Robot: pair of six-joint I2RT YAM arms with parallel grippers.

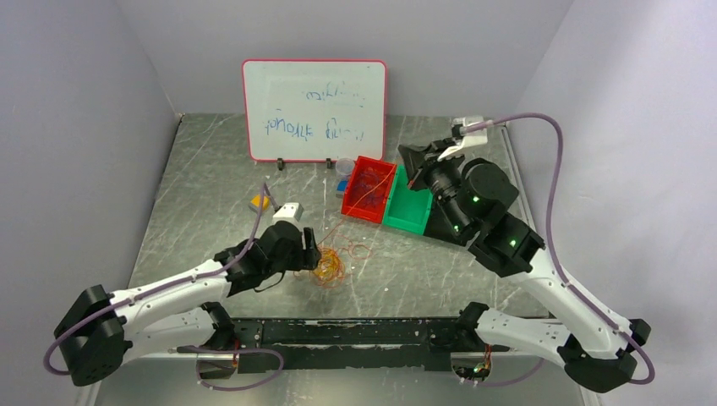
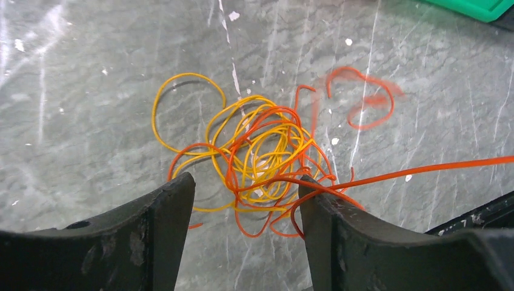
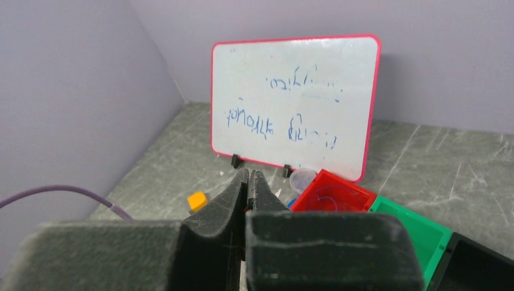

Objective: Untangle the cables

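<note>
- Top external: high and behind, looking down and forward over the whole table (image 1: 211,182) to the whiteboard (image 1: 314,110) at the back
- Left wrist: very close above the cables (image 2: 260,154), aimed steeply down between own fingers (image 2: 160,239); same tangle small in top view
- Right wrist: raised, facing roughly level toward whiteboard and red bin (image 3: 332,195), both shared with top view, perhaps the small yellow block (image 3: 197,200) too

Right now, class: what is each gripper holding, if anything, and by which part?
Left gripper: nothing; its jaws stand open astride the cable tangle. Right gripper: shut, but whether it pinches anything cannot be told.
</note>
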